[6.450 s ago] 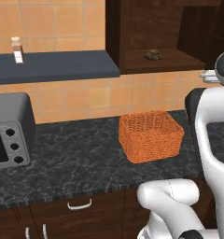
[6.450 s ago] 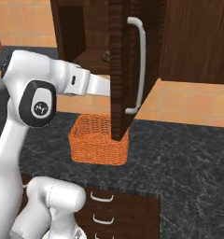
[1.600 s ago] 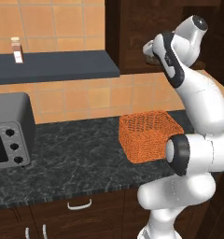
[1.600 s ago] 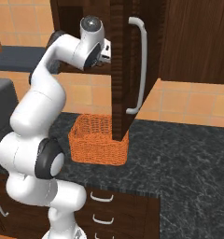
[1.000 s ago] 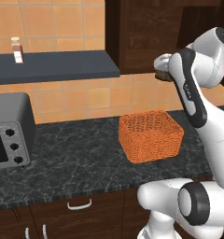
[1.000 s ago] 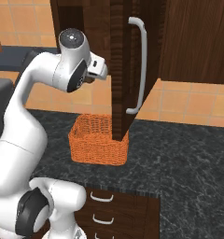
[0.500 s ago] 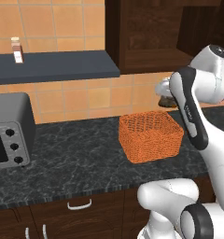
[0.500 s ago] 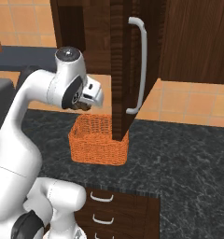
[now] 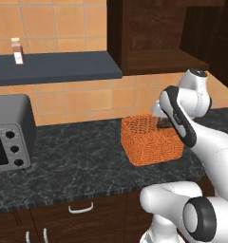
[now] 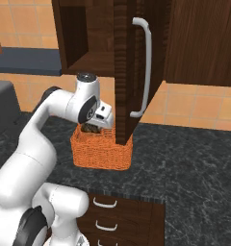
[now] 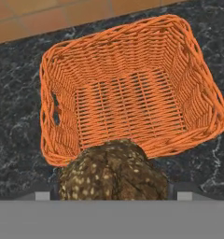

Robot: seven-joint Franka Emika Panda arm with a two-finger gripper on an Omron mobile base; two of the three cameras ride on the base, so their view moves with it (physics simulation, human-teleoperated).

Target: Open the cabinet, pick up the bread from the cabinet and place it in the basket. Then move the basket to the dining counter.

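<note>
Holding the bread (image 11: 113,170) pinched between my fingers, I have my claw (image 10: 94,127) poised above the basket (image 11: 128,84), which lies straight below and slightly ahead of me in the hand view. From that view the bread covers the near rim, so I judge I am over the basket's edge and not yet its middle; the open woven floor lies just forward of my fingers. The basket's long axis runs across my view, side to side, with its flared walls leaving generous room either way, so the coming move turns mostly on easing forward before letting go. In the right base view the open door of the cabinet (image 10: 124,72) hangs just beside my claw, on the far side from my arm, its lower edge near the basket's rim, and that is the edge I would mind. The left base view shows the bread (image 9: 163,124) at the basket's (image 9: 149,142) far right corner, with the woven basket and my arm around it.
</note>
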